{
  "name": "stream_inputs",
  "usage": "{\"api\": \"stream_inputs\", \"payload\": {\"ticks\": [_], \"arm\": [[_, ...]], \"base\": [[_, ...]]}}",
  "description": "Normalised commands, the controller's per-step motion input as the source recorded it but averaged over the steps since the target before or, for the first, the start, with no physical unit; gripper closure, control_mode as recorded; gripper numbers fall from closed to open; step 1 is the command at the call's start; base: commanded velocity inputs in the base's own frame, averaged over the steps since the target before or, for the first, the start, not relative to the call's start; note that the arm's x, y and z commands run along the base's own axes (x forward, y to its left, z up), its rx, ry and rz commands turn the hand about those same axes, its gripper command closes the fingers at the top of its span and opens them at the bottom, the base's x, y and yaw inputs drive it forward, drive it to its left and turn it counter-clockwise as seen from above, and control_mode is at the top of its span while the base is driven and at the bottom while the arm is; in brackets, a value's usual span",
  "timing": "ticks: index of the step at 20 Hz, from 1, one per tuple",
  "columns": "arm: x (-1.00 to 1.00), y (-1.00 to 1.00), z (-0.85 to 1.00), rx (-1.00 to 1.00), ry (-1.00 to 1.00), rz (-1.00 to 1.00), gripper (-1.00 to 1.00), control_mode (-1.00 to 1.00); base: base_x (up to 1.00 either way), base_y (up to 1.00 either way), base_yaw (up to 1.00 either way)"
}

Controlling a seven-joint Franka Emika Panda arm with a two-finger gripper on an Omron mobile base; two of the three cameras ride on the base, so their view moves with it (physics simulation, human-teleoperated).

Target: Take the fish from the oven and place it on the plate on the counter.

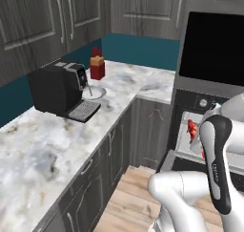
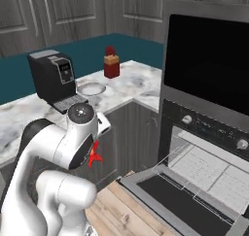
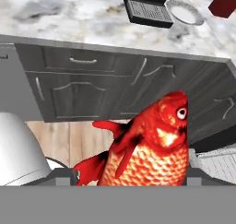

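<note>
The red-orange fish (image 3: pixel 152 149) sits between my fingertips, head up, with my gripper (image 3: pixel 133 174) shut on it. In the left base view the fish (image 1: pixel 192 129) hangs in front of the open oven (image 1: pixel 190 145), partly behind my arm. From the right, its tail (image 2: pixel 94 155) pokes out below my wrist, left of the oven (image 2: pixel 214 174) with its door folded down. The pale round plate (image 1: pixel 95 92) (image 2: pixel 91 89) (image 3: pixel 185 13) lies on the marble counter (image 1: pixel 47 145) (image 2: pixel 131 84) (image 3: pixel 69 15) beside the coffee machine.
A black coffee machine (image 1: pixel 59 88) (image 2: pixel 52 77) (image 3: pixel 147 2) stands close to the plate. A red box (image 1: pixel 97 66) (image 2: pixel 111 62) stands behind it near the wall. Grey cabinet fronts (image 3: pixel 92 89) run under the counter, above the wooden floor (image 1: pixel 133 197).
</note>
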Motion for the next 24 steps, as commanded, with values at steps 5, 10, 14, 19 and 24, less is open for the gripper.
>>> {"api": "stream_inputs", "payload": {"ticks": [5, 10, 14, 19, 24], "arm": [[0.0, 0.0, 0.0, 0.0, 0.0, 0.0, 1.0, 1.0], [0.0, 0.0, 0.0, 0.0, 0.0, 0.0, 1.0, 1.0], [0.0, 0.0, 0.0, 0.0, 0.0, 0.0, 1.0, 1.0], [0.0, 0.0, 0.0, 0.0, 0.0, 0.0, 1.0, 1.0], [0.0, 0.0, 0.0, 0.0, 0.0, 0.0, 1.0, 1.0]], "base": [[0.89, 0.38, 0.0], [0.99, 0.38, 0.0], [1.0, 0.32, 0.0], [0.64, 0.03, 0.0], [0.67, -0.48, 0.12]]}}
